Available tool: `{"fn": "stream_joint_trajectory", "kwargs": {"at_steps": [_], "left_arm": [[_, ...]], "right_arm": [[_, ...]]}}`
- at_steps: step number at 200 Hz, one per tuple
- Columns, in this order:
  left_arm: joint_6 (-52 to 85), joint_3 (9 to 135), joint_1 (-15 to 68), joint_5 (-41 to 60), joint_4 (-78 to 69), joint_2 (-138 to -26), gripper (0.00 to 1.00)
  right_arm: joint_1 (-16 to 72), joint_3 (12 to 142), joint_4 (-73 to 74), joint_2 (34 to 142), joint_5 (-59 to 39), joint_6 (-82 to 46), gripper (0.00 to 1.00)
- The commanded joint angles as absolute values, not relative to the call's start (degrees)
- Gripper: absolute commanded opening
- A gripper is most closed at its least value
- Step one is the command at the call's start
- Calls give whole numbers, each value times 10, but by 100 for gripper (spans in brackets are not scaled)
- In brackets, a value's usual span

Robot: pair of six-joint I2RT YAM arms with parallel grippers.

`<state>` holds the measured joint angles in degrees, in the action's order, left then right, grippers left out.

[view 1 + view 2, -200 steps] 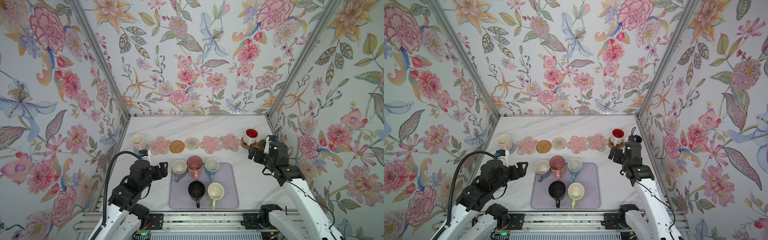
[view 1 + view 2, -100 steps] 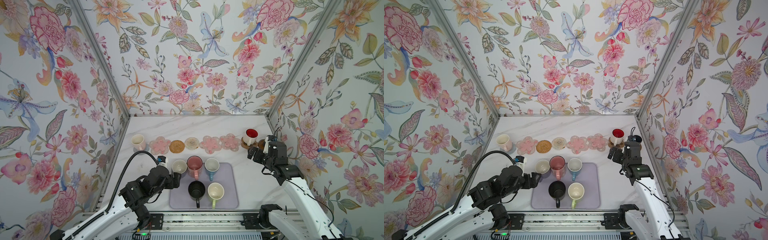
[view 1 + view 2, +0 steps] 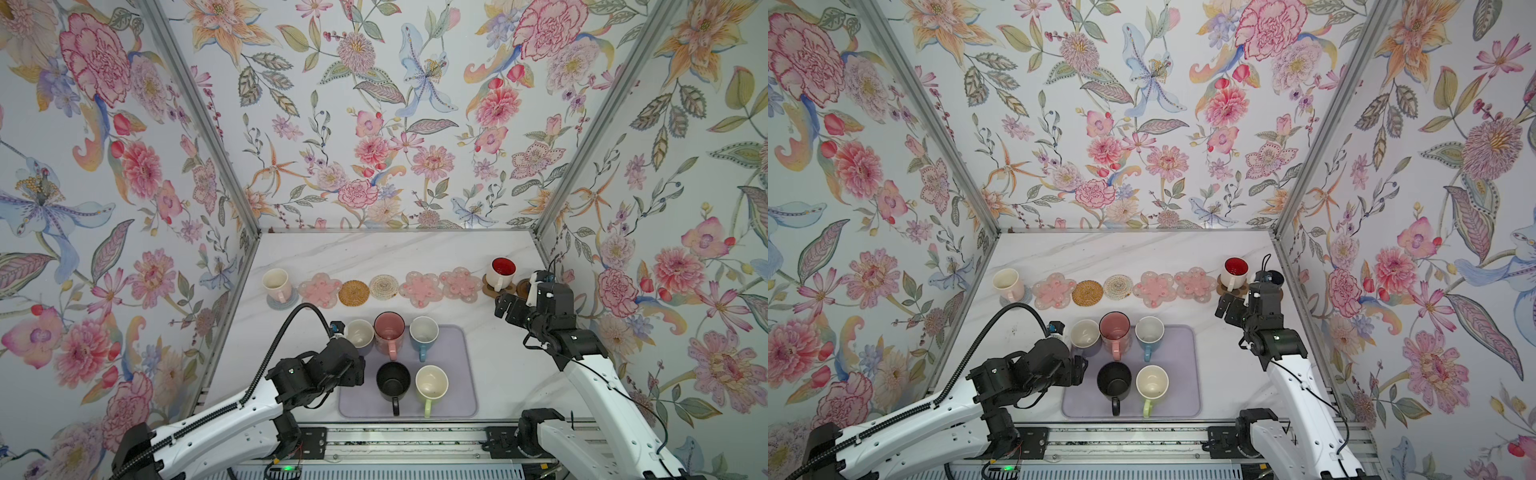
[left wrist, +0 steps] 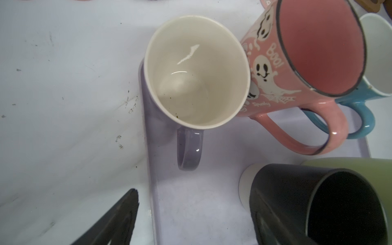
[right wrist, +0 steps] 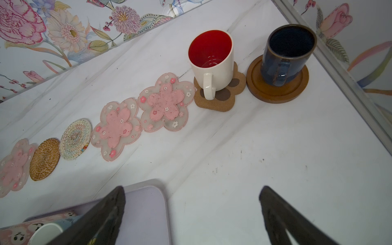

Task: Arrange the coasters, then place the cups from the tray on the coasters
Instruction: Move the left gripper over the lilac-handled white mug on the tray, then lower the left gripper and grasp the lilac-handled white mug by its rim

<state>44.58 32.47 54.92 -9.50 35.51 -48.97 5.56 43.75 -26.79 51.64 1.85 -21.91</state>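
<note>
Five cups stand on the lavender tray (image 3: 457, 399): lavender (image 3: 360, 332), pink (image 3: 389, 328), blue (image 3: 424, 331), black (image 3: 393, 379), green (image 3: 432, 381). My left gripper (image 3: 356, 370) hangs open over the tray's left edge. Its jaws straddle bare tray (image 4: 201, 201) just short of the lavender cup's handle (image 4: 189, 150). Behind, the coasters form a row; the flower ones (image 3: 319, 289), rattan (image 3: 353, 292) and woven (image 3: 383, 286) are bare. The cream cup (image 3: 276, 284), red-inside cup (image 5: 212, 61) and navy cup (image 5: 286, 53) stand on coasters. My right gripper (image 5: 192, 197) is open and empty.
The marble table is boxed in by flowered walls on three sides. The navy cup's brown disc (image 5: 277, 89) lies close to the right wall's metal post (image 5: 339, 63). Bare table (image 3: 503, 353) lies between the tray and the right arm.
My left arm has swung away from the cream cup and down to the tray's left edge by the lavender cup. The right arm has hardly moved.
</note>
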Motion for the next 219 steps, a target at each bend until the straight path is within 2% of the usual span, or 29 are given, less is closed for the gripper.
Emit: {"fn": "stream_joint_trajectory", "kwargs": {"at_steps": [1, 72, 134, 219], "left_arm": [[430, 322, 556, -120, 338, -511, 84], [400, 328, 551, -147, 301, -561, 82], [383, 323, 504, -119, 274, -588, 74], [364, 320, 472, -70, 244, -627, 47]], "right_arm": [[59, 429, -260, 511, 10, -225, 99], [59, 428, -258, 512, 4, -224, 99], [59, 429, -264, 506, 2, -222, 99], [58, 436, -263, 513, -4, -220, 99]]}}
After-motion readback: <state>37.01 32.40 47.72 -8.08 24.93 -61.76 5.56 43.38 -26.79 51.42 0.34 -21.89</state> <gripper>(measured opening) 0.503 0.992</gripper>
